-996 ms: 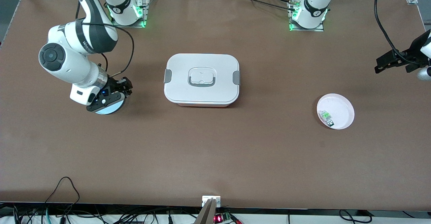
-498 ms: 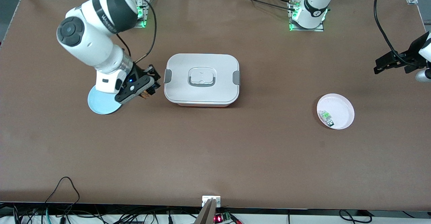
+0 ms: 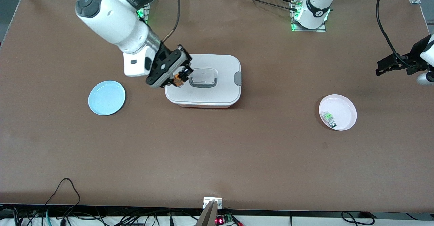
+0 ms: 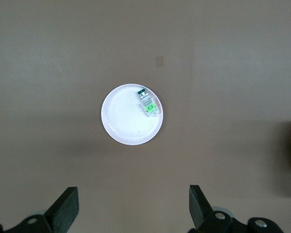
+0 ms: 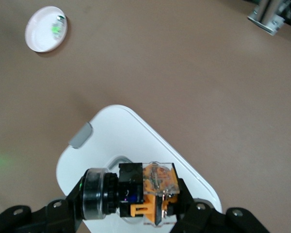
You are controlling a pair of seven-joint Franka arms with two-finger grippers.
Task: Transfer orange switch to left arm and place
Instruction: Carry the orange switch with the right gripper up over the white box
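Right arm's black two-finger gripper (image 3: 180, 77), clamped on the small black-and-orange switch (image 3: 177, 80), rose off the round light-blue plate (image 3: 106, 97) and now hangs over the white lidded box (image 3: 217, 93).

A: Table (image 3: 237, 158): plain brown, no pattern. Box (image 3: 220, 93): white, grey side clip (image 3: 238, 78), grey-edged handle recess (image 3: 203, 77).

B: Plates? One pale blue (image 3: 106, 97), one pinkish white (image 3: 342, 109) holding a small green-and-clear component (image 3: 328, 117).

A: Switch (image 5: 148, 194) in the right gripper (image 5: 136, 196): black body, orange parts, clear top. Both grippers black, left gripper (image 4: 131, 213) too. Arms (image 3: 115, 15) white with dark grey bands; green lights at the bases (image 3: 308, 24).
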